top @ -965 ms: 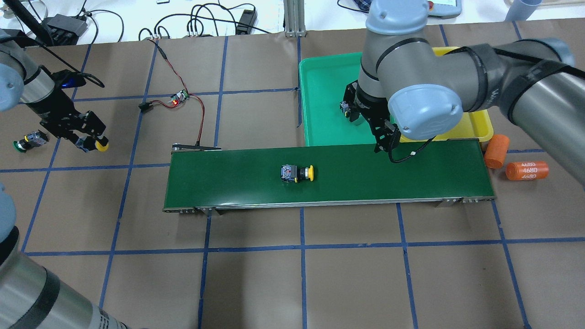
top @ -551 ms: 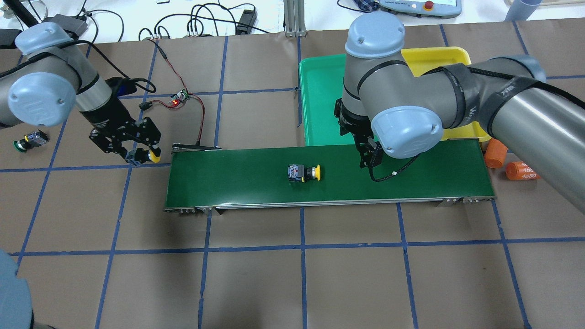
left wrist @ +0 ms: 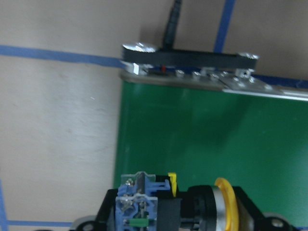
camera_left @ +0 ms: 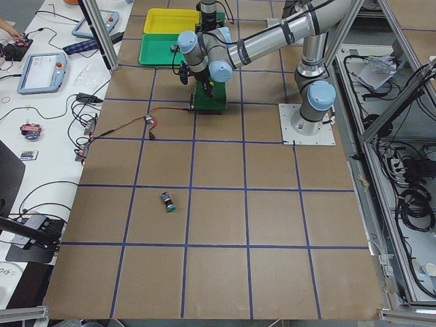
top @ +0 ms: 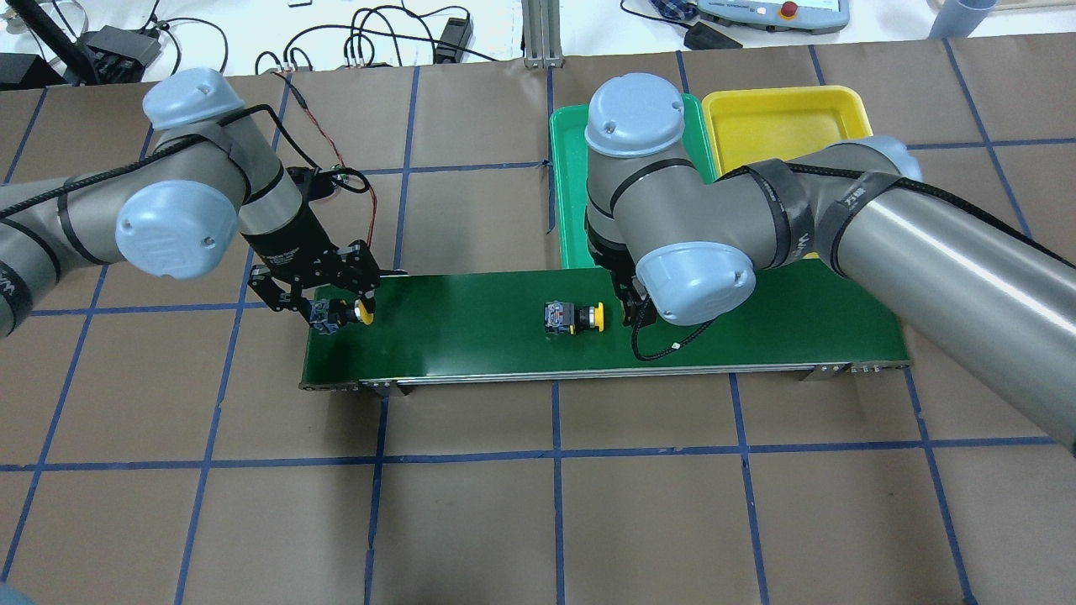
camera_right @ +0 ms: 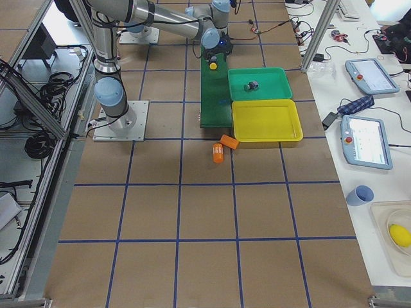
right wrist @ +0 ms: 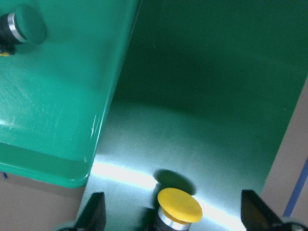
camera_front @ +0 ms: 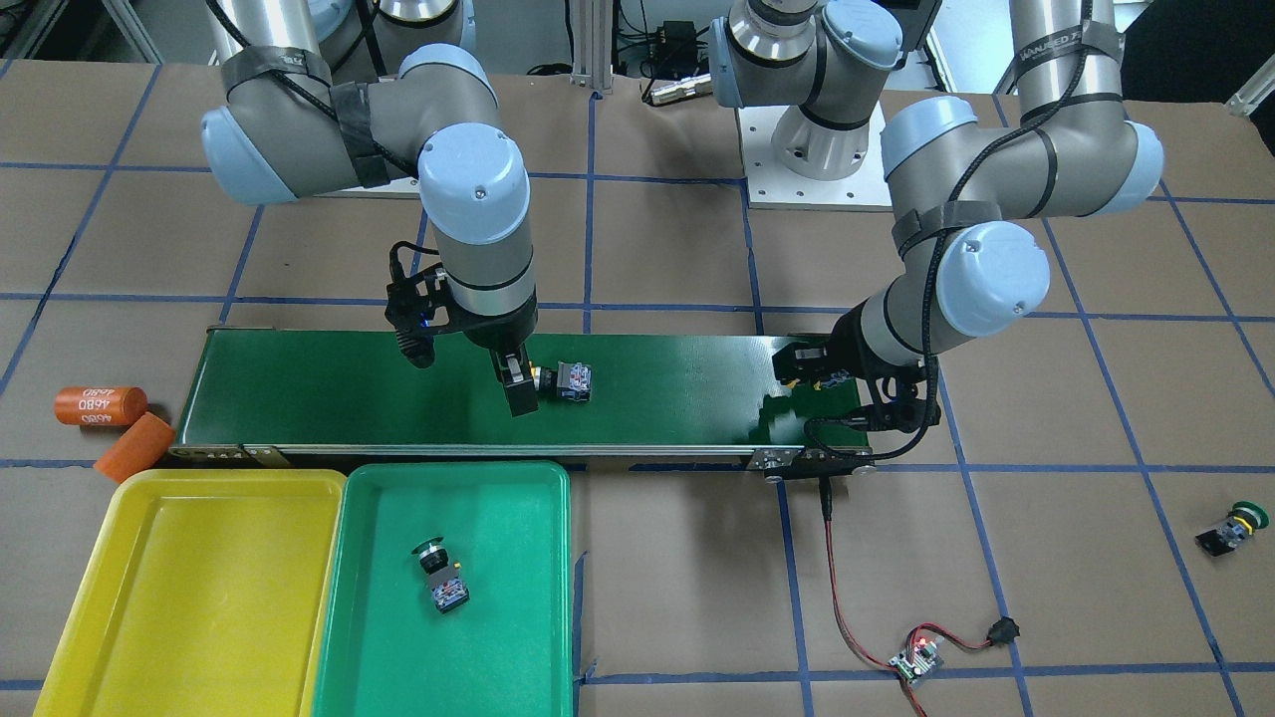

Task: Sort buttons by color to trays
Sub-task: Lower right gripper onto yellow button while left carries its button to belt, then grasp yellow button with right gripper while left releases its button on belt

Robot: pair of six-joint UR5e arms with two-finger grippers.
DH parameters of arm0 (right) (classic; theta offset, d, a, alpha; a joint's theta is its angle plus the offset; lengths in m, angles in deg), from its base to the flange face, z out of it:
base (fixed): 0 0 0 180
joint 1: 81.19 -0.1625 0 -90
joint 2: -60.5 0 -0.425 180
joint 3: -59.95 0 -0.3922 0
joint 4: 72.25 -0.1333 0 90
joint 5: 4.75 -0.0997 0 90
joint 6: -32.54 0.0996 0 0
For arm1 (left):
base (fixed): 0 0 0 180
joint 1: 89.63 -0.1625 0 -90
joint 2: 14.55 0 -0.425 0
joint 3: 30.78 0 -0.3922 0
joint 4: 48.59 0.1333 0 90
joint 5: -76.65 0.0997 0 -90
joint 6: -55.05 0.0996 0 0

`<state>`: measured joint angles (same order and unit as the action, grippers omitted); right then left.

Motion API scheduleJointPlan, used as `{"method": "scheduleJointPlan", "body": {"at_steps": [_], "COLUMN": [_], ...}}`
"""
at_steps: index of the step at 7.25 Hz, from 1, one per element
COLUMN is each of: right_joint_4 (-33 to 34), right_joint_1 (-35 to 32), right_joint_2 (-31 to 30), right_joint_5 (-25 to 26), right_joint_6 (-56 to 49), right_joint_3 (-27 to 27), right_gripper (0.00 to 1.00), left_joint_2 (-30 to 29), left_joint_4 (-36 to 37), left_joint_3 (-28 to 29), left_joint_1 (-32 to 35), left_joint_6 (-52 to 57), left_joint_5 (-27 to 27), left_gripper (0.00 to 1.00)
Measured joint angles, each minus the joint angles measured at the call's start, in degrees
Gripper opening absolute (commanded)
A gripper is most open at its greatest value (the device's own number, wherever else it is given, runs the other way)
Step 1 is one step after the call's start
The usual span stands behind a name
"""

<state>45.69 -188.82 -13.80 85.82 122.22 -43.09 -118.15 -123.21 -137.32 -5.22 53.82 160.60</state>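
A yellow button [top: 574,318] lies on its side in the middle of the conveyor belt [top: 471,332]. My right gripper [right wrist: 175,211] hangs open just over its cap [right wrist: 179,204], one finger [camera_front: 518,393] beside it. My left gripper [top: 340,313] is shut on a second yellow button [left wrist: 183,207], held over the belt's left end [camera_front: 812,380]. One green button [camera_front: 438,573] lies in the green tray [camera_front: 508,617]. Another green button [camera_front: 1230,528] lies on the table far out on my left. The yellow tray [camera_front: 199,588] holds nothing.
Two orange cylinders [camera_front: 100,405] lie off the belt's right end, next to the yellow tray. A small circuit board [camera_front: 921,657] with red and black wires runs to the belt's left end. Brown paper with blue tape lines covers the table.
My left gripper carried its yellow button from the table to above the belt's left end. My right arm swung from the green tray onto the belt. The loose yellow button travelled right.
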Motion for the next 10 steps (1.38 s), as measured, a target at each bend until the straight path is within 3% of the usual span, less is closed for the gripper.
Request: {"method": "scheduleJointPlan", "body": {"at_steps": [1,2,3,4,6,7,8,9,10], "right_joint_4": [0.4,0.6,0.6,0.6,0.6,0.6,0.7,0.7,0.7], "right_joint_1": [-0.2,-0.3,-0.3,-0.3,-0.3,-0.3,-0.3,-0.1,0.1], "right_joint_2": [0.2,0.3,0.3,0.4,1.2,1.8,2.2,2.4,2.4], "right_joint_5": [-0.5,-1.0,-1.3,-1.4,-1.4,-1.4,-1.4,-1.4,-1.4], "right_joint_6": [1.1,1.5,1.7,1.8,1.9,1.8,1.7,1.5,0.6], "right_joint_3": [-0.4,-0.9,-1.4,-1.8,-2.1,-2.1,-2.0,-2.0,-1.9], "right_gripper": [1.0,1.0,1.0,1.0,1.0,0.92,0.28,0.0,0.0], "left_joint_2": [-0.6,-1.1,-1.4,-1.4,-0.6,0.3,1.0,1.5,1.8], "left_joint_4": [3.7,5.9,6.8,7.1,7.4,7.2,6.7,6.1,5.7], "left_joint_3": [-1.3,-1.8,-2.0,-2.1,-1.8,-1.2,-0.7,-0.5,-0.5], "left_joint_1": [1.2,2.1,2.5,2.7,2.6,2.0,1.2,0.7,0.5], "left_joint_6": [0.3,0.5,0.5,0.5,0.5,1.1,1.8,2.2,2.3], "left_joint_5": [0.0,0.0,0.2,0.2,0.2,0.3,0.4,0.4,0.4], "left_gripper": [0.0,0.4,0.91,1.0,1.0,1.0,1.0,1.0,1.0]}}
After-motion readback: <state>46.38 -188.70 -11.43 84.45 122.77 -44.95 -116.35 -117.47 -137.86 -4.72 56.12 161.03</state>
